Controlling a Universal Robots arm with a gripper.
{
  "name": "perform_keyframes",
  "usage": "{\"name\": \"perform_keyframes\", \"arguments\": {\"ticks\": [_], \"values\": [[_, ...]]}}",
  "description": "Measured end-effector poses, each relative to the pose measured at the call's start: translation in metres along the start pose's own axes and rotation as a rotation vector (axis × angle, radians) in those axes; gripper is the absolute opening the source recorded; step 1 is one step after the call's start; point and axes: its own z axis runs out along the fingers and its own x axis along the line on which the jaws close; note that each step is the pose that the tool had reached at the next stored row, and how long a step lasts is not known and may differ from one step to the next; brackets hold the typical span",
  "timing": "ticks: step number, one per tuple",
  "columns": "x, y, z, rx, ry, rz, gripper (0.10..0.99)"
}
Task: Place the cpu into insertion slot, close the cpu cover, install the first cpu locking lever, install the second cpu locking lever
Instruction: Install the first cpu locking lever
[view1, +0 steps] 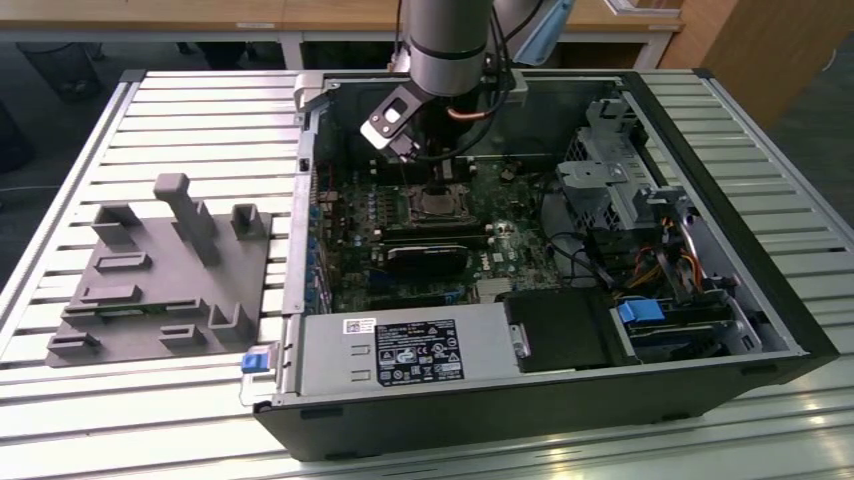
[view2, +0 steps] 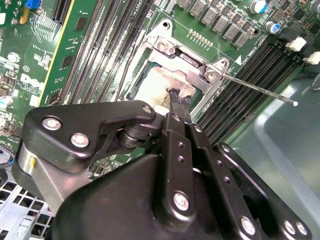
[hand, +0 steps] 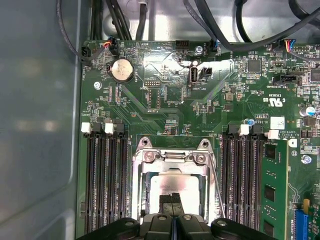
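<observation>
The cpu (hand: 165, 184) lies in the insertion slot (hand: 136, 192) on the green board, its silvery face showing through the cut-out of the cpu cover (hand: 170, 159), which lies down around it. In both wrist views my gripper (hand: 172, 200) is shut with nothing between its fingers, its tips resting at the edge of the cpu (view2: 152, 82) face. A thin locking lever (view2: 260, 90) sticks out free from the socket corner beside the cover (view2: 192, 65). In the exterior view the gripper (view1: 430, 170) hangs just above the slot (view1: 434, 203) inside the open computer case.
Long black memory slots (hand: 102, 180) flank the socket, with a green card (hand: 275, 190) standing nearby. A black block (view1: 427, 257) sits just in front of the socket. The case wall (hand: 40, 125) is close. A grey fixture (view1: 154, 275) rests on the slatted table.
</observation>
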Motion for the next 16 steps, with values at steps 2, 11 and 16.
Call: {"name": "perform_keyframes", "arguments": {"ticks": [2, 11, 16], "values": [[0.0000, 0.0001, -0.0004, 0.000, 0.0001, 0.000, 0.106], [0.0001, 0.0003, -0.0022, 0.000, 0.0002, 0.000, 0.106], [0.0001, 0.0004, -0.0036, 0.000, 0.0001, 0.000, 0.106]]}}
